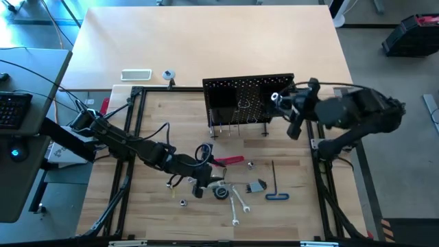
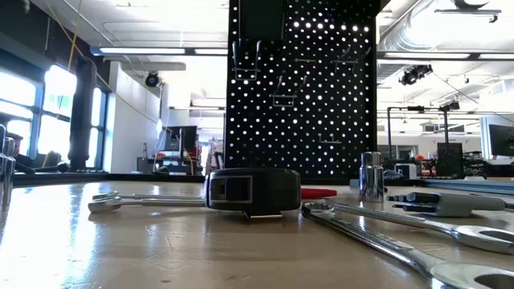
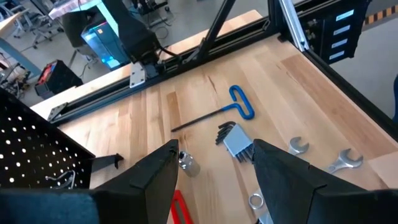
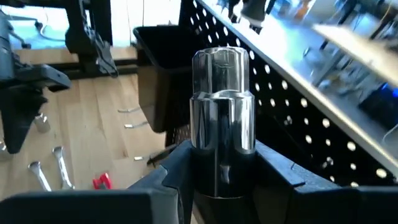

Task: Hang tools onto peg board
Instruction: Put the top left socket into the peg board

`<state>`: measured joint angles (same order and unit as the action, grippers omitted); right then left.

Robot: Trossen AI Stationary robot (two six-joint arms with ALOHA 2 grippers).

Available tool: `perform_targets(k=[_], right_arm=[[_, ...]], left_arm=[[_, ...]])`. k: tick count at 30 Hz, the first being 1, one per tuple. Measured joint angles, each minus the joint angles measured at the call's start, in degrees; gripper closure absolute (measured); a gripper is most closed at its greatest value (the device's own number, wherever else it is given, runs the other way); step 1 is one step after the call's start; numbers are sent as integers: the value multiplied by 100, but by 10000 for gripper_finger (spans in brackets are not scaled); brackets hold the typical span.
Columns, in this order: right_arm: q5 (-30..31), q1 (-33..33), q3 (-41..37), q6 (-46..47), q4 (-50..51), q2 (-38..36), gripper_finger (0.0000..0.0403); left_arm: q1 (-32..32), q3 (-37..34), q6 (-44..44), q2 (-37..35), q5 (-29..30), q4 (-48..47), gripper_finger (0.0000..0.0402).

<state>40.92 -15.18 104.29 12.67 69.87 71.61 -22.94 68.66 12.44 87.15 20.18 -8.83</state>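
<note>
The black peg board [image 1: 250, 99] stands upright at the table's far middle, with thin wire hooks [image 1: 243, 104] on it. My right gripper [image 1: 280, 100] is up at the board's right end, shut on a silver socket [image 4: 222, 106]. My left gripper [image 3: 214, 168] hovers open over the loose tools on the table. These are a red-handled tool [image 1: 232, 161], a blue-handled L key [image 3: 239, 106], a folding key set [image 3: 235, 142], a small socket [image 3: 186, 165] and silver wrenches [image 1: 236, 202]. Nothing is between its fingers. My right gripper pinches the socket's wider lower half [image 4: 221, 158] between its two fingers. The narrower top end sticks out past the fingertips, in line with them. The fingers come from the table's right, slanting a little down toward the peg board. The socket is lifted clear of the table.
A black tape measure [image 2: 253, 190] lies among the wrenches [image 2: 385, 233] near the front. A black tubular frame [image 1: 134, 130] rims the wooden work surface. A white tray [image 1: 136, 74] lies beyond the frame at the far left.
</note>
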Motion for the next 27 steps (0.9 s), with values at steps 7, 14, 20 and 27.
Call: perform_targets(k=[7, 14, 20, 27], right_arm=[[-1195, 1168, -2, -80, 214, 93, 292], [-2095, 1962, -7, -223, 384, 293, 292], [-2484, 2266, -10, -221, 545, 350, 289], [-2506, 2308, -11, -206, 627, 348, 281]], left_arm=[[0, 0, -53, 0, -4, -35, 204], [0, 0, -152, 0, -11, -96, 204], [0, 0, -187, 0, -10, -175, 204], [4, 0, -183, 0, -9, -202, 204]])
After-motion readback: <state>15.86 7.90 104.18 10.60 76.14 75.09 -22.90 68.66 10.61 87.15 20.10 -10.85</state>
